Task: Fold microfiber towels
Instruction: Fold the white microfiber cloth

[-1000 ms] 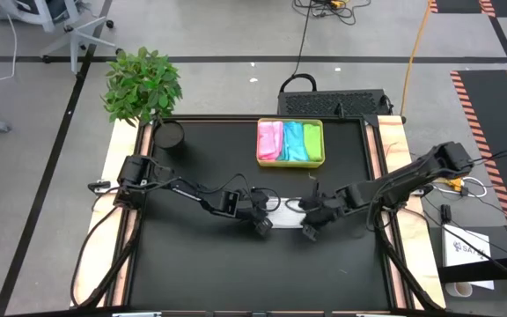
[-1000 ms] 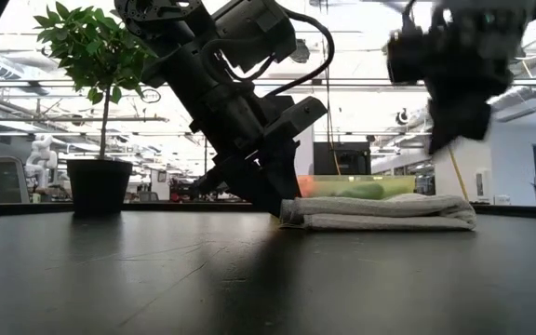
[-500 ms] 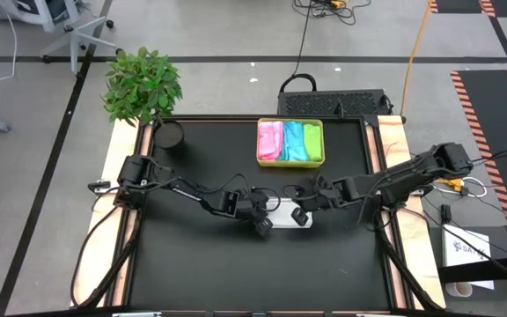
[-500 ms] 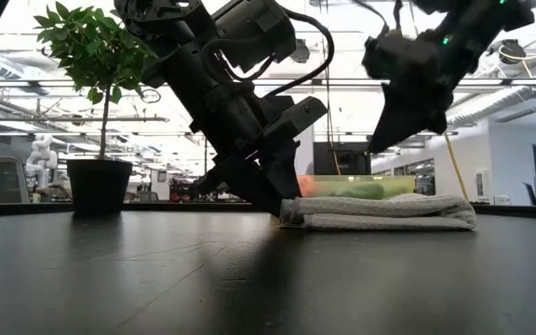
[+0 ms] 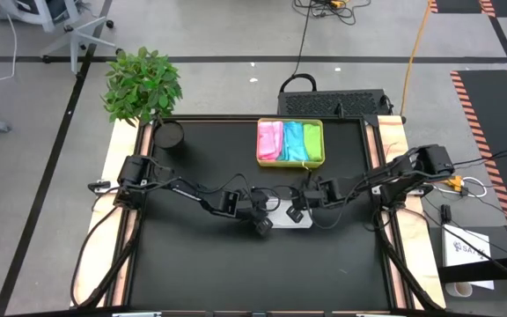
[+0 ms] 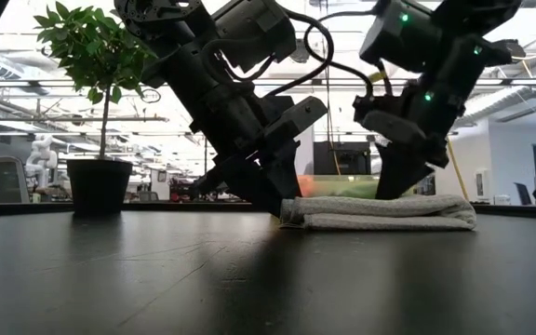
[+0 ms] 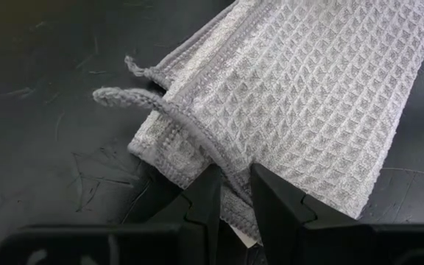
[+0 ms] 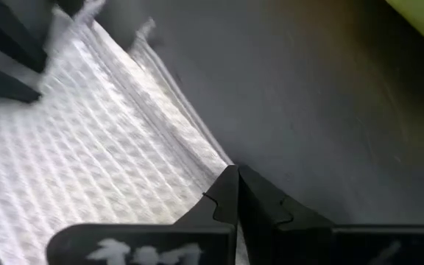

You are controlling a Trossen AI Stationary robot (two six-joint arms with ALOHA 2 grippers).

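Note:
A white waffle-weave towel [image 5: 287, 214] lies folded in several layers at the table's middle; it also shows in the low view [image 6: 380, 212]. My left gripper [image 5: 262, 222] is shut on the towel's left end. My right gripper [image 5: 297, 210] is shut, its tips down at the towel's far edge [image 8: 197, 147]. Pink, light blue and lime green towels lie folded in the yellow-green tray [image 5: 290, 164] at the far middle. No teal towel shows. My left gripper pinches the folded edge [image 7: 230, 173] at the towel's left end between its two fingers, coming in low on a slant from the table's left. The towel lies flat on the table. My right gripper's shut fingertips [image 8: 228, 184] rest on the towel's top by its far edge, slanting down from the right. Whether any layer is between them I cannot tell.
A potted plant [image 5: 143, 84] and its dark pot [image 5: 169, 135] stand at the far left corner. The tray stands just beyond the white towel. Bare black tabletop lies toward the near edge and on both sides.
My right gripper has gone from the towel's near right side up and over it toward the far edge and the left, then come down onto the towel's top. The towel and my left gripper have stayed put.

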